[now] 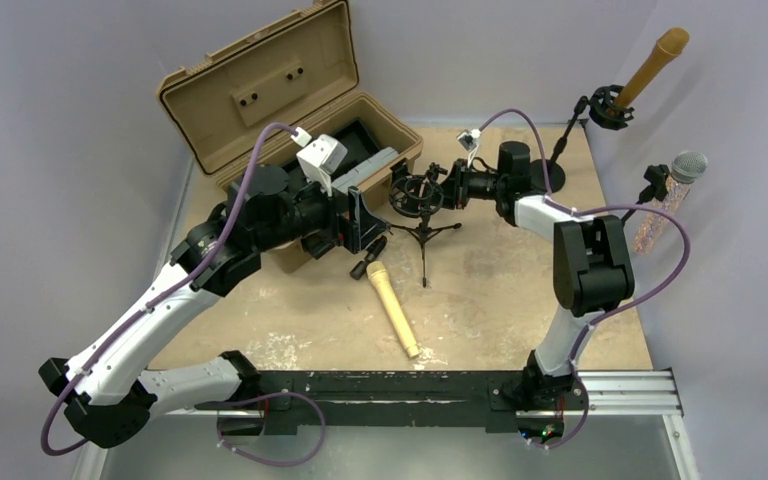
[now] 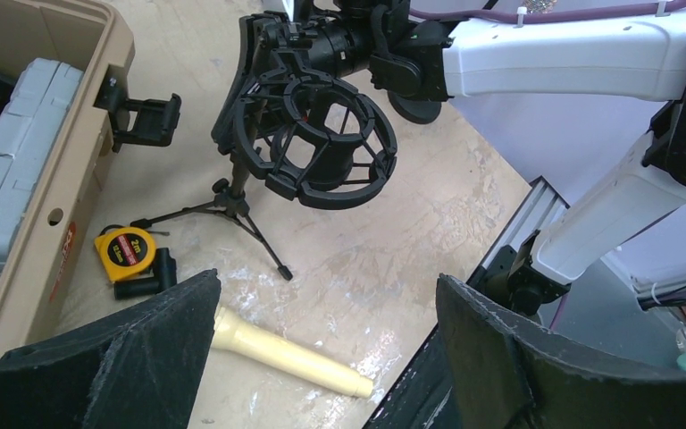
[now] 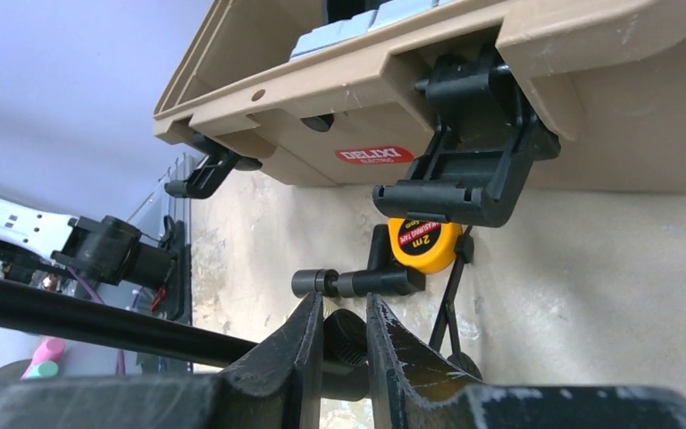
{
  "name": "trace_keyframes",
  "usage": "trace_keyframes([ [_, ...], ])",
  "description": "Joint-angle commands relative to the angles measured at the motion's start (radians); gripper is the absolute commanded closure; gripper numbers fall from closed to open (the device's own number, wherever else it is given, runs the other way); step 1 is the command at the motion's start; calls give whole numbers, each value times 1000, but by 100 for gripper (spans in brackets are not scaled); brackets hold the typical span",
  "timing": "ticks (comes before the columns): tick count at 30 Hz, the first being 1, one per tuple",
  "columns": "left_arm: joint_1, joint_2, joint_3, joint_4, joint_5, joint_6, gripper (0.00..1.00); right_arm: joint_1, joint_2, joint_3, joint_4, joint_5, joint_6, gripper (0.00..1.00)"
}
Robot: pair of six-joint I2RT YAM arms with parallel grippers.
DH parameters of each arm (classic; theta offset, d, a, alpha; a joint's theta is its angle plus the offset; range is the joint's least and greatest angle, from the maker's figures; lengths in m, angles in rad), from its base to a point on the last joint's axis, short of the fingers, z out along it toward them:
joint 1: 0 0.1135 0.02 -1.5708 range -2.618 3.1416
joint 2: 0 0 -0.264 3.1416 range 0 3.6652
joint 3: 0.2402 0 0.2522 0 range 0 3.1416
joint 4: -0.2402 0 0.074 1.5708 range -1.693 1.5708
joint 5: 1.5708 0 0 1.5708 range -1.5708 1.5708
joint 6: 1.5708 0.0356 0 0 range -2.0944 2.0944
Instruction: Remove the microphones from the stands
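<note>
The cream microphone (image 1: 393,308) lies flat on the table in front of the small black tripod stand (image 1: 422,232), free of it. The stand's round shock mount (image 2: 322,143) holds nothing. My left gripper (image 1: 365,228) hangs open above the table, and in the left wrist view the microphone (image 2: 286,353) lies below and between its wide-apart fingers (image 2: 125,349). My right gripper (image 1: 447,187) is at the mount's right side. In the right wrist view the right gripper (image 3: 344,308) is shut on a black ribbed knob (image 3: 348,338) of the stand.
An open tan toolbox (image 1: 260,90) stands at the back left, with a yellow tape measure (image 2: 125,253) and a black adapter (image 2: 143,277) on the table beside it. Two more stands at the back right carry a brown microphone (image 1: 650,65) and a silver-headed one (image 1: 685,170).
</note>
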Motion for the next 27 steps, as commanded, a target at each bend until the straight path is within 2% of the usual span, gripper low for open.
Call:
trace_keyframes([
  [1, -5, -11, -2, 39, -16, 19, 12, 9, 68, -64, 32, 50, -30, 100],
  [9, -7, -17, 0, 37, -22, 27, 12, -16, 11, -76, 31, 67, 10, 100],
  [10, -6, -19, -1, 37, -27, 30, 12, -16, -9, -70, -6, 99, 17, 92],
  [11, -7, -20, -2, 38, -31, 34, 12, -16, -37, -66, -28, 129, 28, 78],
  [13, -7, -23, -4, 38, -40, 39, 11, -18, -95, -58, -59, 178, 55, 58],
  [16, -7, -27, -20, 58, -42, 40, 8, -18, -177, -27, -106, 283, 91, 38],
  [21, -23, -49, -109, 177, -57, 26, 7, -19, -264, -17, -89, 409, 166, 28],
  [25, -85, -79, -198, 271, -153, 17, 7, -20, -317, -38, -76, 576, 193, 25],
  [27, -95, -82, -202, 285, -163, -43, 7, -19, -346, -77, -50, 662, 228, 16],
])
